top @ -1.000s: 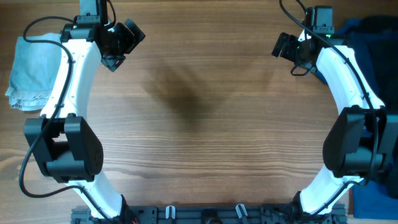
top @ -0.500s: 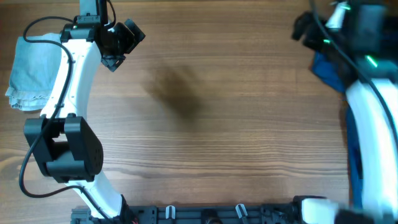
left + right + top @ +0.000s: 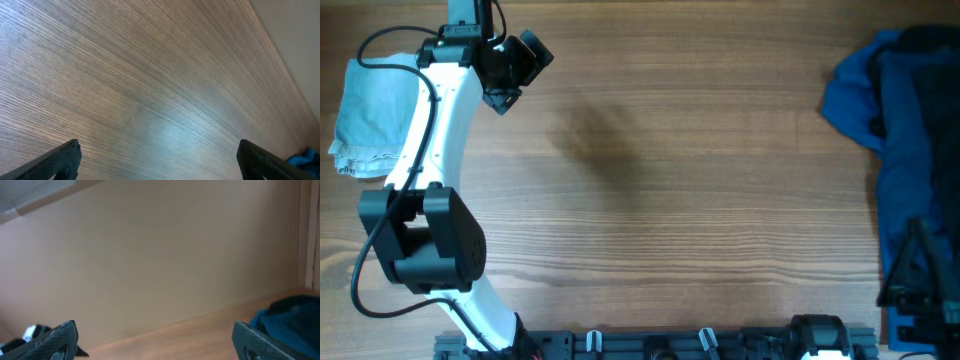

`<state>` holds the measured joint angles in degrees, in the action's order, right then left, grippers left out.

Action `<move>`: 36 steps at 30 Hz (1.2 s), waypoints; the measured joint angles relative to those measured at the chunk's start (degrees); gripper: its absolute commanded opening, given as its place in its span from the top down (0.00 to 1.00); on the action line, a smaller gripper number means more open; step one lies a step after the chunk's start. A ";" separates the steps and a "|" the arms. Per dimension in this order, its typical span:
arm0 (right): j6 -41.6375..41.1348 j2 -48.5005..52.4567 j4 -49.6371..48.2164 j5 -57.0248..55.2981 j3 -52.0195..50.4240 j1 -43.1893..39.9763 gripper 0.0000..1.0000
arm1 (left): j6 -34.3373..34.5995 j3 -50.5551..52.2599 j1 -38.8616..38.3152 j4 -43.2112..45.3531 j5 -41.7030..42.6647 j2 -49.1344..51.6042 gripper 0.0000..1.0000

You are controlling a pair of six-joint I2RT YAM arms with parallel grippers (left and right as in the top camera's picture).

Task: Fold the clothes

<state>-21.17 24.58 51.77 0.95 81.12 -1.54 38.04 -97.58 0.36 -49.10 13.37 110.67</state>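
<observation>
A pile of dark blue clothes point(image 3: 898, 120) lies crumpled at the table's right edge. It also shows at the right of the right wrist view point(image 3: 295, 316), and a scrap of it shows in the left wrist view point(image 3: 305, 159). A folded light blue cloth point(image 3: 365, 112) lies at the far left. My left gripper point(image 3: 520, 62) hovers at the back left, open and empty point(image 3: 160, 165) over bare wood. My right gripper point(image 3: 155, 345) is open and empty, raised and facing a beige wall. It is partly in the overhead view, at the right edge toward the front.
The wooden table point(image 3: 670, 200) spans the overhead view. A dark part of the right arm point(image 3: 920, 285) shows at the bottom right corner. The left arm point(image 3: 430, 150) curves along the left side, next to the folded cloth.
The right arm has swung up and away from the back right, to the front right edge of the overhead view, baring much of the blue pile. The left arm has not moved.
</observation>
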 measured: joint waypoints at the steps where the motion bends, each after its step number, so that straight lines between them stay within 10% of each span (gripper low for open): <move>1: -0.20 -1.66 -1.09 0.00 -3.15 0.00 0.00 | 0.00 0.00 0.00 0.04 0.02 0.00 0.00; 11: -10.78 -19.19 -37.42 -0.17 -53.16 0.04 0.00 | -0.02 0.00 0.00 0.00 0.02 0.00 0.00; 18: -5.53 -21.16 -60.89 -0.17 -69.57 1.64 0.00 | -0.02 0.00 0.00 0.04 0.00 0.00 0.00; 36: 9.05 -23.47 -58.45 -0.11 -80.72 1.90 0.00 | 0.00 0.00 0.00 0.04 0.00 0.00 0.00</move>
<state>-12.12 1.10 -6.68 0.84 0.40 0.36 38.04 -97.58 0.36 -49.06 13.37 110.67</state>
